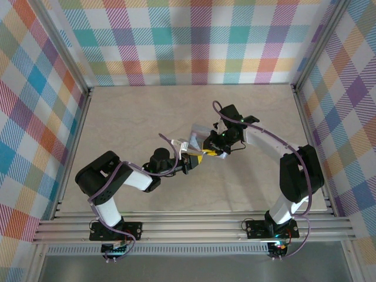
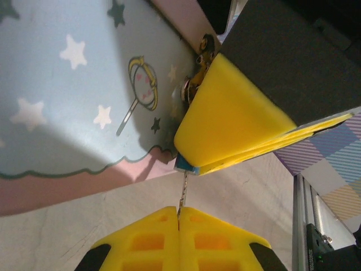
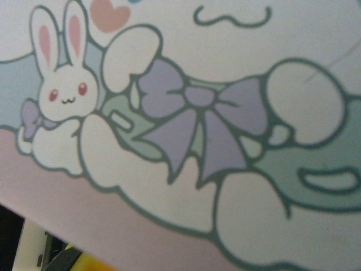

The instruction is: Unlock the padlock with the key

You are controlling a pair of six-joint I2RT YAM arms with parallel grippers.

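Two hands met above the worktop (image 1: pixel 129 117), at the star-printed tin (image 2: pixel 67 84).
The right hand (image 1: pixel 216 145) appeared clamped on the tiny blue-teal padlock (image 2: pixel 185 164) just beside the tin's edge. The left hand (image 2: pixel 178 217) was pinched shut on the thin key (image 2: pixel 181 195), whose tip was at the padlock's underside. The step called for keeping the blade in line with the keyway, seating it fully, then twisting gently while the right hand held firm.
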